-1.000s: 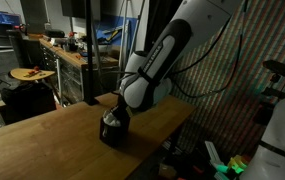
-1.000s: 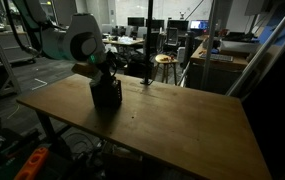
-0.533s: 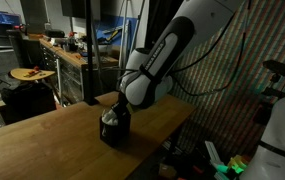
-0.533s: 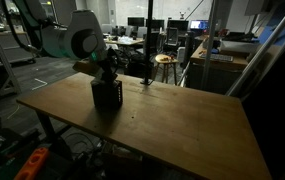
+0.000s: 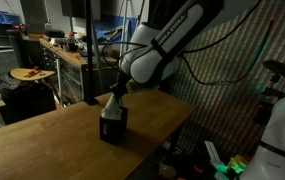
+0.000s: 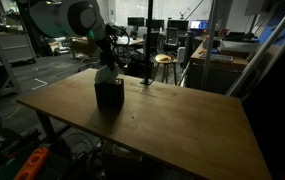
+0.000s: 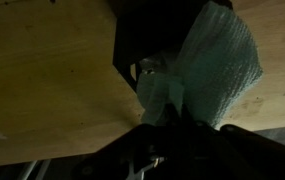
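Now, notes from beside the table. The gripper (image 7: 168, 128) is pinched nearly shut on a fold of a pale green textured cloth (image 7: 214, 60). In the wrist view the dark fingers meet on a narrow twist of the fabric, and the rest of it fans out wide and loose beyond them.

The gripper (image 5: 116, 93) hangs pointing down, directly above a small black open-topped box (image 5: 113, 128). The cloth (image 5: 114, 100) trails from the fingers toward the box's opening. In the wrist view the fabric overlaps one side of the box (image 7: 132, 40); whether it rests on the rim or hangs just clear, I cannot tell.

In an exterior view the gripper (image 6: 109, 68) is dark against the room, with the box (image 6: 108, 96) just under it; the cloth shows as a pale bunch there.

The box stands upright on a light brown wooden tabletop (image 5: 52, 140), about midway between the table's two long edges.

The white robot arm (image 5: 167, 45) arches up and away from the table. Behind it, a round orange-topped stool (image 5: 30, 74) stands by a long cluttered workbench (image 5: 67, 52).
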Robot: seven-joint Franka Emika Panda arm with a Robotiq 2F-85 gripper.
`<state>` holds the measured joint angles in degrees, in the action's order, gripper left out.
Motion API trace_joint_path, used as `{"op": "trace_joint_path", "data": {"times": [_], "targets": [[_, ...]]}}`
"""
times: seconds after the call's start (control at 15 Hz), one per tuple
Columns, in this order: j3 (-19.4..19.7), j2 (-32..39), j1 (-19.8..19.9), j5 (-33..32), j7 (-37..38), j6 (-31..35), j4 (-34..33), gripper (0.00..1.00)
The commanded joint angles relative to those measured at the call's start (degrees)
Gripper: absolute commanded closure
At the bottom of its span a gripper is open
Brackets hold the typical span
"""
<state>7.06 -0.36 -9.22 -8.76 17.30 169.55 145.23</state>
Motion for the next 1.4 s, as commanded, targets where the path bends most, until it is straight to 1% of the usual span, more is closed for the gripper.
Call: {"op": "trace_joint_path", "data": {"times": [0.0,0.27,0.93,1.13,1.33], "targets": [[-0.38,-3.51,0.11,-5.03,5.25,-2.70,0.06,0.93],[-1.35,-3.65,-0.25,-6.35,7.38,-3.62,0.47,0.95],[-3.62,0.17,-0.62,-4.98,7.82,-3.06,-0.55,0.95],[-3.46,1.55,-0.24,-4.98,7.49,-2.69,-0.88,0.95],[-2.30,3.37,0.68,-5.01,6.88,-2.31,-1.77,0.95]]}}
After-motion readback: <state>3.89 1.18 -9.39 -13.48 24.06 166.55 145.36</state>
